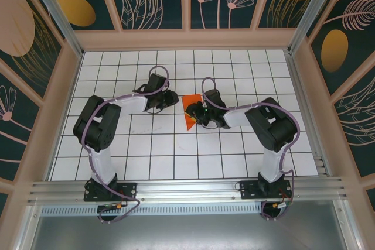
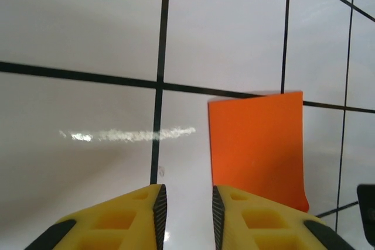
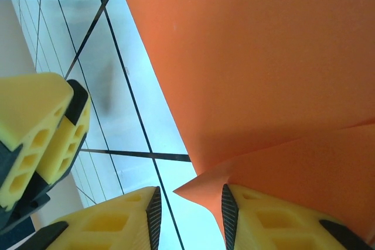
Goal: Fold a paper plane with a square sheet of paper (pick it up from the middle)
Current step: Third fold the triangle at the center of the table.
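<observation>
The bright orange sheet of paper (image 1: 188, 112) lies folded on the white grid table between the two arms, with one flap raised. My left gripper (image 1: 173, 99) is just left of it. In the left wrist view the paper (image 2: 258, 144) lies ahead and to the right of the left gripper (image 2: 187, 206), whose jaws stand open with only table between them. My right gripper (image 1: 197, 113) sits over the paper's right side. Its jaws (image 3: 190, 212) are open, and a pointed fold of the paper (image 3: 263, 68) pokes into the gap and leans on the right pad (image 3: 228, 215).
The white tiled table (image 1: 152, 144) is boxed in by patterned walls with pink frames (image 1: 70, 74). A metal rail (image 1: 187, 188) runs along the near edge by the arm bases. The left gripper's yellow fingers (image 3: 41, 133) hang close at the left of the right wrist view.
</observation>
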Controlling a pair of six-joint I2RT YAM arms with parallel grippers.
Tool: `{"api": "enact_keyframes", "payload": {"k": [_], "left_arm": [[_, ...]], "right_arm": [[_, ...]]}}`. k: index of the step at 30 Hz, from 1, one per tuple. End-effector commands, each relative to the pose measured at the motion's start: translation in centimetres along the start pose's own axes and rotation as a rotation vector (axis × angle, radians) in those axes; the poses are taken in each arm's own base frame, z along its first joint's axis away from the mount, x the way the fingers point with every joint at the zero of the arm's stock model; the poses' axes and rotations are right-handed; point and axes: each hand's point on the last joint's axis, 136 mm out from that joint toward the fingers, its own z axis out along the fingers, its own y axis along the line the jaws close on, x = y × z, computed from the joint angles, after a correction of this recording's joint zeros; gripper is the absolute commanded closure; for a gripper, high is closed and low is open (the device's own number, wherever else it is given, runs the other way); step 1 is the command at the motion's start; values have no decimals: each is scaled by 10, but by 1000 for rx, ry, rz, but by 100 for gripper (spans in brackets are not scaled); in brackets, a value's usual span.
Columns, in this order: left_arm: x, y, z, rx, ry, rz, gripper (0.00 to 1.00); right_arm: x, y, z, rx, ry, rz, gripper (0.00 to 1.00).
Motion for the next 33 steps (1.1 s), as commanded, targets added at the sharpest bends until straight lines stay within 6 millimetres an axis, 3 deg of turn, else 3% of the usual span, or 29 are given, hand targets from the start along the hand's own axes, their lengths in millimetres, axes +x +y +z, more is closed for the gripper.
{"api": "enact_keyframes", "payload": {"k": [1,9,14,23,33], "left_arm": [[2,-17,-11,77,6,5,73],[21,-26,-15,169,66,13,85],[39,-34,-13,204,112,36,90],[66,-45,-2,232,184,67,98],[73,-42,13,205,219,63,100]], "right_arm": [[-2,-29,2,97,-16,32,66],[-1,-36,1,120,-12,33,90],[1,-41,1,139,-9,33,99],[2,-44,2,152,-1,36,100],[2,-44,2,153,0,39,100]]}}
